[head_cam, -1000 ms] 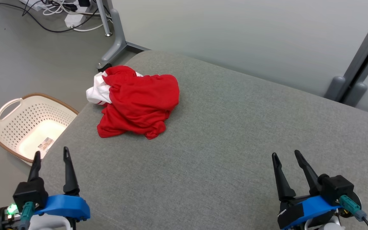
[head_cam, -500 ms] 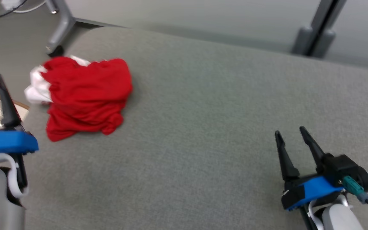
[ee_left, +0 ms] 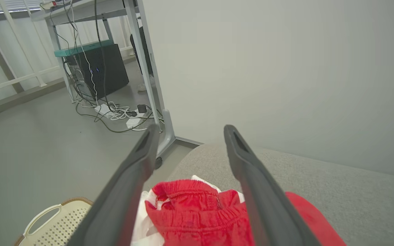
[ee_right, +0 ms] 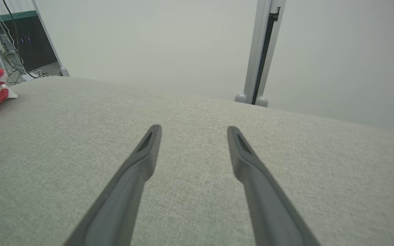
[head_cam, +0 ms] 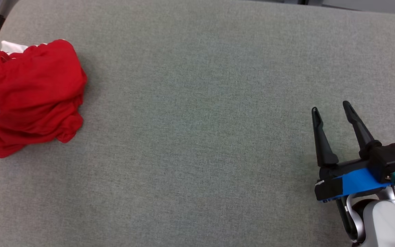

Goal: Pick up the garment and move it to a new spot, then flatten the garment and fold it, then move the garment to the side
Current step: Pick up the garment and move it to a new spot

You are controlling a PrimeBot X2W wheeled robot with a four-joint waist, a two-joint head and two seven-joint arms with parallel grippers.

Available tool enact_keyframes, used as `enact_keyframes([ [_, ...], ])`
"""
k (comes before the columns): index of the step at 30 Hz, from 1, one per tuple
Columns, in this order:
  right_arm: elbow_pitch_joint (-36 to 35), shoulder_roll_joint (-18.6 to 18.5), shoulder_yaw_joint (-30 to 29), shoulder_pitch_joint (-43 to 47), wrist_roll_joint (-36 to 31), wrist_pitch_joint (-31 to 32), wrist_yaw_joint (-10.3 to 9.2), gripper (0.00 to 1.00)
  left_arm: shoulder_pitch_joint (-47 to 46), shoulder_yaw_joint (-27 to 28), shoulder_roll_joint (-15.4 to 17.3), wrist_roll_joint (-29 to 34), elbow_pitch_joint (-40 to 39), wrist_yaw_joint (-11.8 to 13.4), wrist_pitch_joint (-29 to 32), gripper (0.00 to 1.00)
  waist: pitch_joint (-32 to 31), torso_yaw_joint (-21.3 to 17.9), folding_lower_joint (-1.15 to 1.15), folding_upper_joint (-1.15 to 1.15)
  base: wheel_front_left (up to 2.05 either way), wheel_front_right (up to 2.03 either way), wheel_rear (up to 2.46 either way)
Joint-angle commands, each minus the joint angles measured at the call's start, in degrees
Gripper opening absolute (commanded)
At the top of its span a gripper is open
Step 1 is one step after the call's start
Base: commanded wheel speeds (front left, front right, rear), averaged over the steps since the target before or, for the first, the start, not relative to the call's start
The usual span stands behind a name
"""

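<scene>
Head view shows the crumpled red-and-white garment (head_cam: 33, 96) lying at the left end of the grey cushion (head_cam: 197, 154), well apart from the right gripper (head_cam: 331, 107), whose jaws stand wide and empty. In the left wrist view, the left gripper (ee_left: 191, 130) hovers near the garment, jaws spread wide, holding nothing.
</scene>
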Motion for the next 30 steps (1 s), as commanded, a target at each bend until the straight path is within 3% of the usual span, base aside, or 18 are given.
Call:
enact_keyframes([
  [1,-0.6,-0.3,-0.1,-1.0,-0.2,0.3,0.03,1.0,-1.1,-0.3,0.0,-0.2,1.3,-0.3,0.6,1.0,0.6,0.0,-0.02,0.0,0.0,0.0,0.0],
  [12,-1.1,-0.3,-0.1,-1.8,0.1,0.5,0.03,1.0,-1.4,-1.9,-2.9,-4.2,15.9,-3.2,8.5,1.0,2.2,-0.6,-0.02,0.0,0.0,0.0,0.0],
  [18,-0.5,-0.3,0.5,-2.2,0.6,0.1,0.03,1.0,-2.0,-1.5,-2.9,-5.7,21.7,-3.9,9.6,1.0,2.4,-2.0,-0.02,0.0,0.0,0.0,0.0],
  [19,-0.4,-0.3,0.5,-2.2,0.7,0.0,0.03,1.0,-2.1,-1.5,-2.8,-5.7,22.6,-3.8,9.6,0.91,2.3,-2.2,-0.02,0.0,0.0,0.0,0.0],
  [20,-0.2,-0.3,0.5,-2.2,0.8,-0.1,0.03,1.0,-2.2,-1.4,-2.8,-6.0,23.5,-3.7,9.3,0.62,2.2,-2.5,-0.02,0.0,0.0,0.0,0.0],
  [21,0.0,-0.3,0.5,-2.2,1.0,-0.2,0.03,1.0,-2.5,-1.3,-2.6,-6.0,24.3,-3.8,8.8,0.01,2.1,-2.7,-0.02,0.0,0.0,0.0,0.0],
  [30,2.5,-0.3,0.3,-1.4,2.6,-1.8,0.03,1.0,-5.8,-2.8,-1.1,-4.0,24.7,-4.3,-0.1,0.0,-1.8,-4.4,-0.02,0.0,0.0,0.0,0.0],
])
